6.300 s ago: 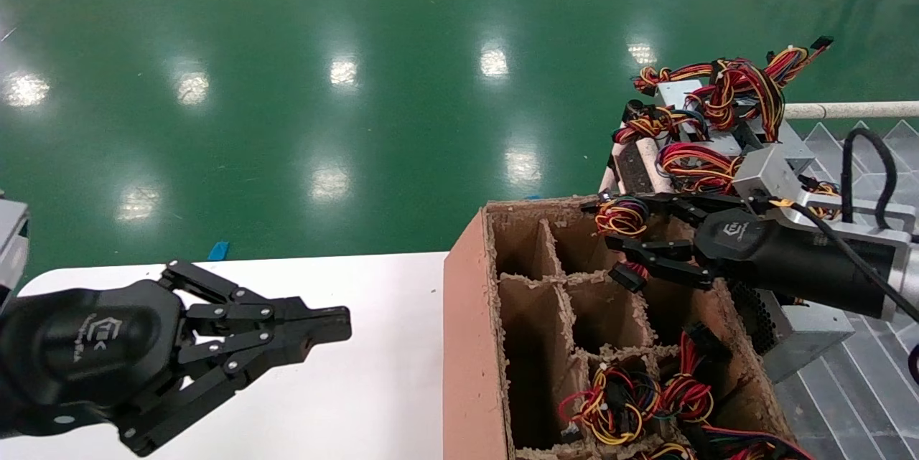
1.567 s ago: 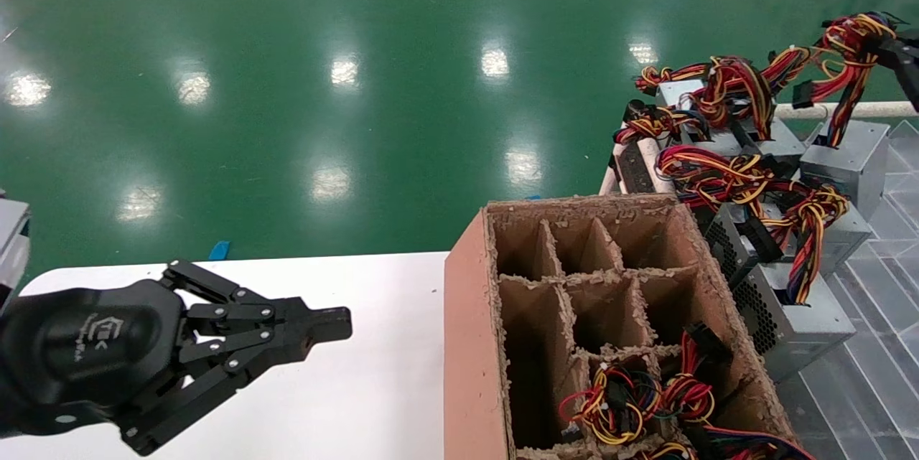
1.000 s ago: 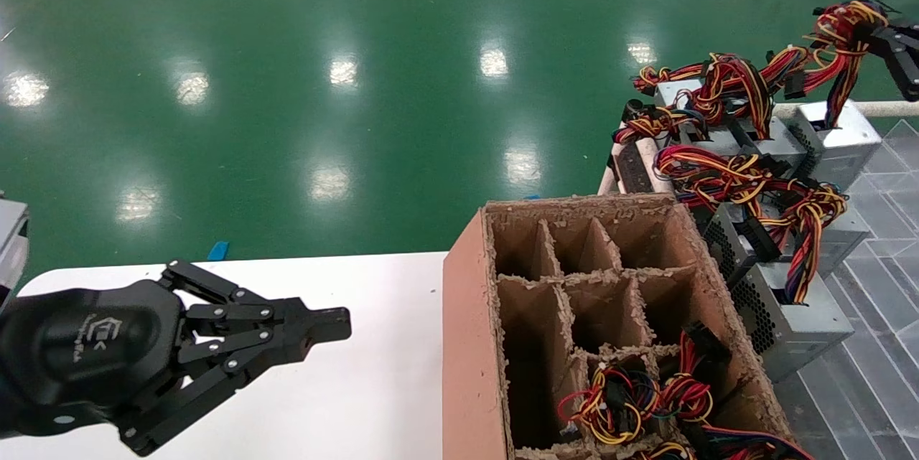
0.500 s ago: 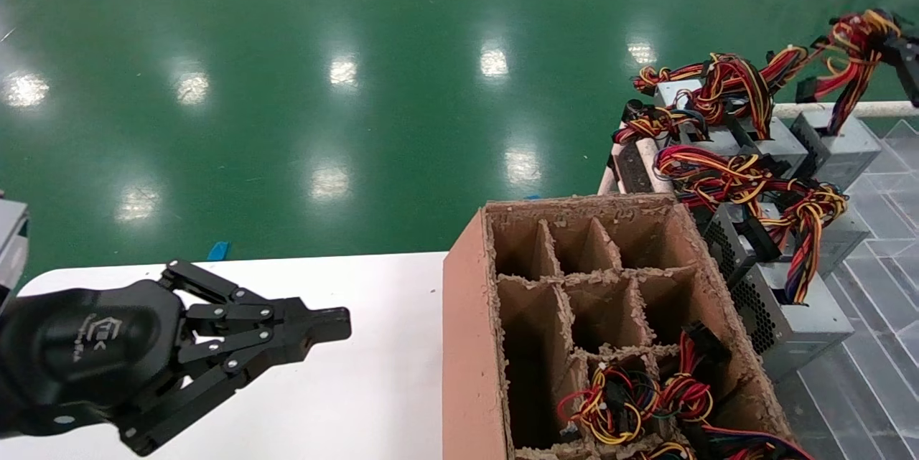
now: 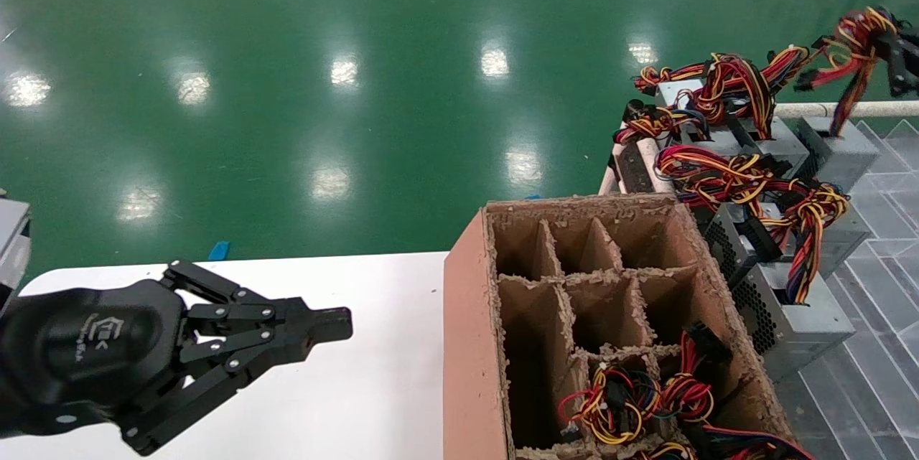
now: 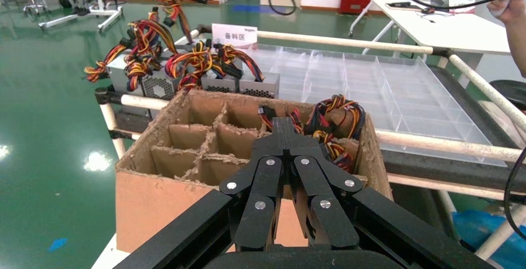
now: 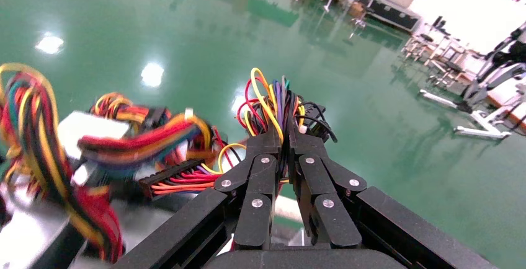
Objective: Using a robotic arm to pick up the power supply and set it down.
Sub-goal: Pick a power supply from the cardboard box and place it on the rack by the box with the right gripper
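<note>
Right end effector [image 7: 282, 151] is seen clamped on the wire bundle [image 5: 854, 36] of the power supply [image 5: 843, 144], tilted at the rack's far end; heavy rigid box, pliant slip-prone wires judged.

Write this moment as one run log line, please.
right gripper: shut on wire bundle | power supply: hanging by wires beside rack units | left gripper: parked over white table
</note>
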